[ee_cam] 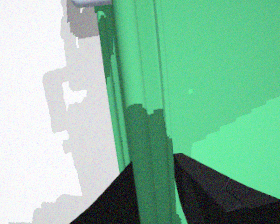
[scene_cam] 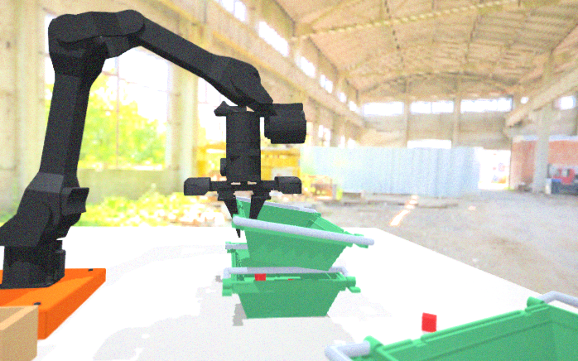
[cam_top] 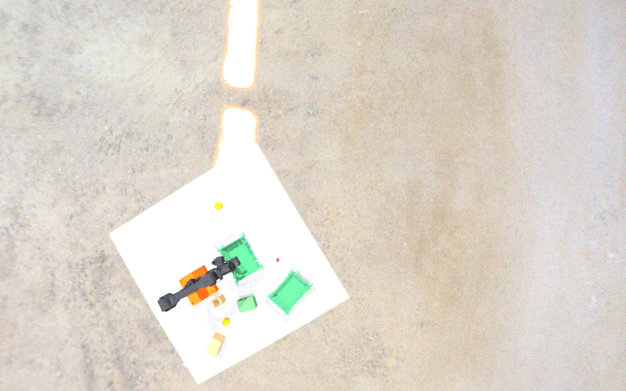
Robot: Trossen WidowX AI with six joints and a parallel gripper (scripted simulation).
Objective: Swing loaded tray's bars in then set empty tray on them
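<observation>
Fingers (scene_cam: 257, 202) of the gripper (scene_cam: 247, 210) are pinching the near end wall of the empty tray (scene_cam: 291, 244), one inside the rim and one outside; the wrist view is showing that green wall running up between the dark jaws. The grip is at one end only, so the tray is hanging tilted, its gripped end high and its far end drooping toward 4 o'clock in the exterior view.

Below it, the loaded tray (scene_cam: 285, 296) is standing on the table (scene_cam: 156, 268), with a red block (scene_cam: 260, 276) showing inside. A grey bar (scene_cam: 282, 270) is lying across its top on the camera side; a second bar end is peeking out at 9 o'clock behind the carried tray, so both seem swung in, though the far one is mostly hidden. The low corner of the carried tray is looking very close to the near bar, perhaps touching; I cannot tell which.

Judging from this, the step in hand is lowering and levelling. Doing it well is meaning easing the wrist down slowly while rotating it so the gripped end is coming down to match the far end, keeping the tray centred over both bars. Letting go early, while it is tilted, is risking the high end dropping between the bars into the load. Opening should be waiting until both ends are resting.
</observation>
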